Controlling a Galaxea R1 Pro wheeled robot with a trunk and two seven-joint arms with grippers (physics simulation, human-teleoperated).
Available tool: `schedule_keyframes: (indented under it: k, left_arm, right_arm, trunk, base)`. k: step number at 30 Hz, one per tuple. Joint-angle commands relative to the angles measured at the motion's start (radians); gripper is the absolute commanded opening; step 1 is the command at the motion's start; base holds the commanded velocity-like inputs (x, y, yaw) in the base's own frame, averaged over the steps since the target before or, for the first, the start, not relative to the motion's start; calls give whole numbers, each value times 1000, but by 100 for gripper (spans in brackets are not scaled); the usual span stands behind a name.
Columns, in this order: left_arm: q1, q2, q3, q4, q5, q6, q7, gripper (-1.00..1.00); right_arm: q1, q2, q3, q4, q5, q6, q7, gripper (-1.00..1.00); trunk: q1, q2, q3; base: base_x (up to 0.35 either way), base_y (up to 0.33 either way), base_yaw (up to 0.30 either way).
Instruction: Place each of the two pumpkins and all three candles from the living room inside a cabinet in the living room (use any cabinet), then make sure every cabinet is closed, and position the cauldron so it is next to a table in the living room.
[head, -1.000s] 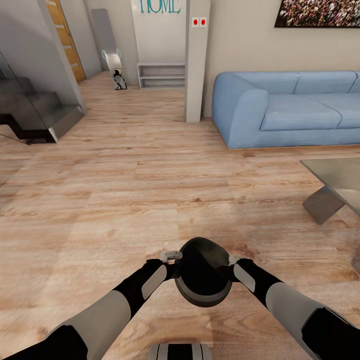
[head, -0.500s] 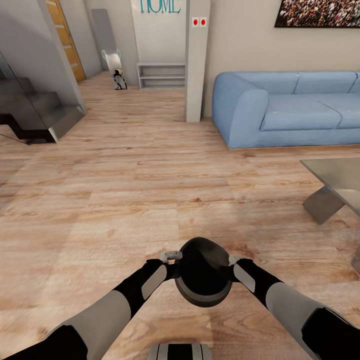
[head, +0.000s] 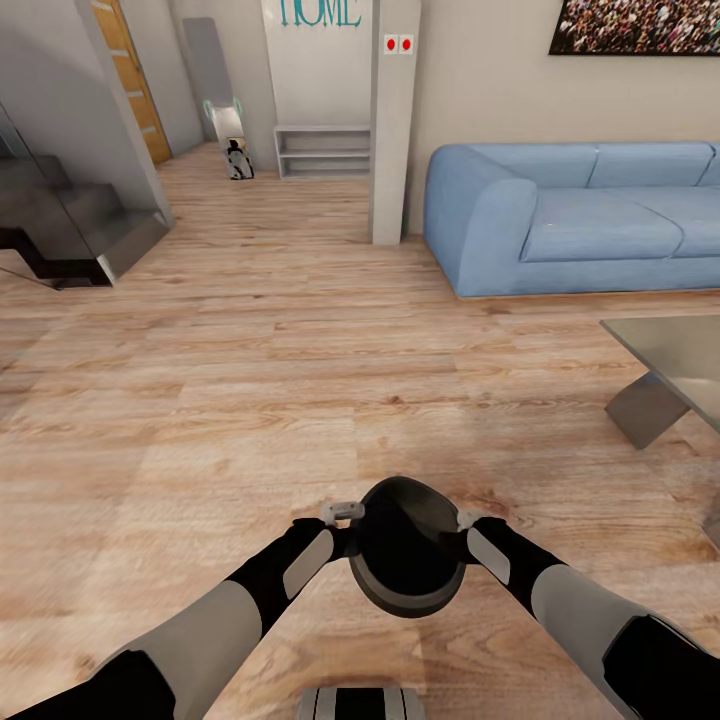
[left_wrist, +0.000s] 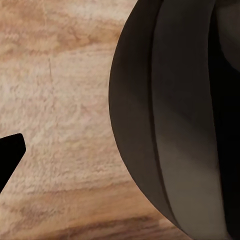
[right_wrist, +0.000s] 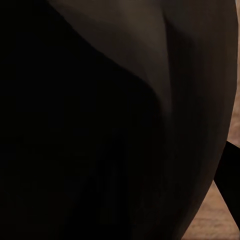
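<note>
**Cauldron held between both arms over the plank floor**

Low in the head view, just ahead of the robot's trunk, the black cauldron sits between the two forearms above the wood floor. At its left flank, the left gripper presses against the pot's side; whether its fingers are spread or pinched on the rim cannot be told. The left wrist view gives the cauldron's curved dark wall close up, with floor planks behind and one dark fingertip apart from the pot. At the right flank, the right gripper meets the pot likewise, its finger state also unclear; its wrist view is mostly dark cauldron wall. Farther right, the grey-green table stands well apart from the cauldron, with the blue sofa beyond it.
</note>
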Motion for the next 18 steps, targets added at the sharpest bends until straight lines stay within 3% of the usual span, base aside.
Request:
schedule_keyframes:
  k: [1, 3, 4, 18]
  left_arm:
    - [-1, 0, -4, -1, 10, 1, 9, 100]
    - [-1, 0, -4, -1, 11, 1, 9, 100]
    - [-1, 0, -4, -1, 11, 1, 9, -100]
    - [-1, 0, -4, 0, 13, 1, 9, -100]
  right_arm:
    - [0, -2, 9, -4, -18, 3, -8, -100]
    - [0, -1, 9, -4, -18, 3, -8, -100]
    - [0, -1, 9, -4, -18, 3, -8, -100]
    - [0, -1, 9, -4, -18, 3, -8, -100]
  trunk:
    - [0, 0, -1]
    - [0, 0, -1]
    - [0, 0, -1]
    - [0, 0, -1]
  base:
    - [0, 0, 0]
    - [0, 0, 0]
    - [0, 0, 0]
    - [0, 0, 0]
